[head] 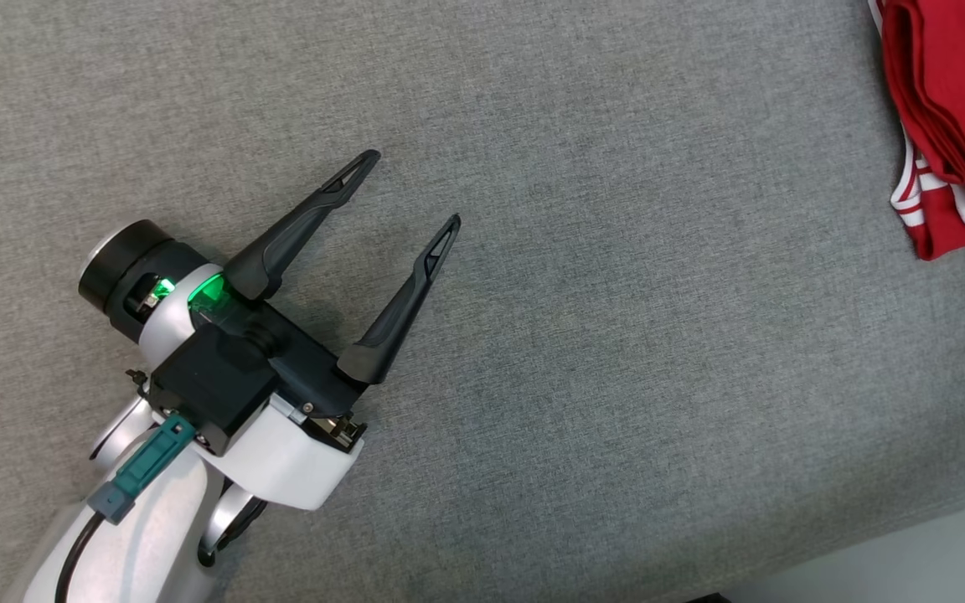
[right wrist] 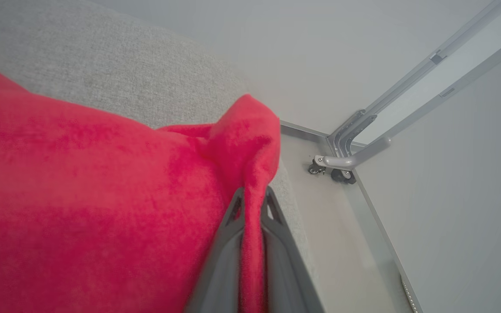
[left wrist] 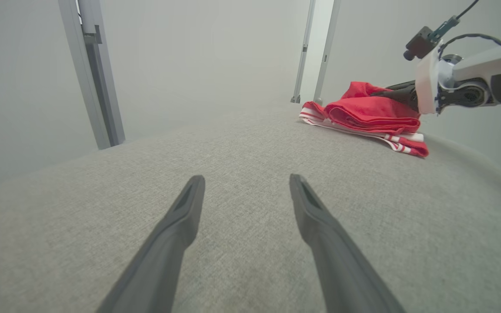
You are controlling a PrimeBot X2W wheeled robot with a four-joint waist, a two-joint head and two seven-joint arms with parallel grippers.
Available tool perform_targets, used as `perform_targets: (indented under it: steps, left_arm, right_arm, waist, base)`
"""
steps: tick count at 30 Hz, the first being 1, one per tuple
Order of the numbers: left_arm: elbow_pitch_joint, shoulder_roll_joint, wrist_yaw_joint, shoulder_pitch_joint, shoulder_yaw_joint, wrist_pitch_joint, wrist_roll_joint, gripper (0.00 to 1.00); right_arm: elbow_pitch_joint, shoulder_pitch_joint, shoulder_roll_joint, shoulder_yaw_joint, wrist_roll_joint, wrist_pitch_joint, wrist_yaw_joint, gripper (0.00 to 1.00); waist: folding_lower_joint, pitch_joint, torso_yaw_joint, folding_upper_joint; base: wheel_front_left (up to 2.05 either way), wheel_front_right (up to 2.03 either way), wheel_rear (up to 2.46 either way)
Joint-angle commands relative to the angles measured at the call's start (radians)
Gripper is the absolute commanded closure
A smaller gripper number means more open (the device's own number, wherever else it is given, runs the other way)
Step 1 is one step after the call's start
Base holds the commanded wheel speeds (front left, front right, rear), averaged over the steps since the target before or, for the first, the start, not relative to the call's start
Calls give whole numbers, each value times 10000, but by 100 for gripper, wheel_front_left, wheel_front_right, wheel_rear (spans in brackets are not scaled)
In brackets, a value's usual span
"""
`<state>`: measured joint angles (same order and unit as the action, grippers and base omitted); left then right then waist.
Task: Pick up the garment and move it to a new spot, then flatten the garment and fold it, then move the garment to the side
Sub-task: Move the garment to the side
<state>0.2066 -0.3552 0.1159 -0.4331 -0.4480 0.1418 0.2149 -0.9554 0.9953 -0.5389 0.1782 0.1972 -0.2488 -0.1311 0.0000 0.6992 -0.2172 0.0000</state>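
The red garment [head: 943, 100], at two o'clock on the worktop [head: 616, 377], is clenched by the right tool [right wrist: 253, 198]; the left tool [head: 411, 188] is held released at eight o'clock.

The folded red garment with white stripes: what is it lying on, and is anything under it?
The folded red garment lies on the grey woven fabric surface; its white-striped layer is lowest. The right gripper pinches one red fold. Anything beneath the pile is covered.
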Motion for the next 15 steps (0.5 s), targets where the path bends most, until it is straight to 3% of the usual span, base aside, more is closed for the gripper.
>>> perform_targets:
  steps: [1, 2, 3, 11, 15]
  left_arm:
    - [-100, 1, -65, 65, 42, 58, 48, 0]
    - [-136, 28, -73, 74, 49, 98, 84, 0]
    - [-174, 56, -100, 88, 55, 124, 120, 0]
    - [-648, 355, -121, 70, -118, 550, 287, 0]
    - [-1164, 672, -177, 185, -217, 889, 449, 0]
  right_arm:
    - [-83, 70, -4, 74, 57, -97, 7, 100]
    - [-102, 64, 17, 174, 93, -110, 7, 60]
    - [-177, 61, 101, 187, 309, -98, 7, 0]
    - [-217, 81, -155, 744, 865, -134, 7, 0]
    - [-55, -99, -345, 1120, 1132, -151, 7, 0]
  waist:
    - [0, -55, 68, 0]
    - [0, -88, 97, 0]
    - [0, -126, 119, 0]
    - [0, -785, 381, 0]
    - [0, -1629, 715, 0]
  base:
    - [0, 0, 0]
    - [0, 0, 0]
    - [0, 0, 0]
    - [0, 0, 0]
    - [0, 0, 0]
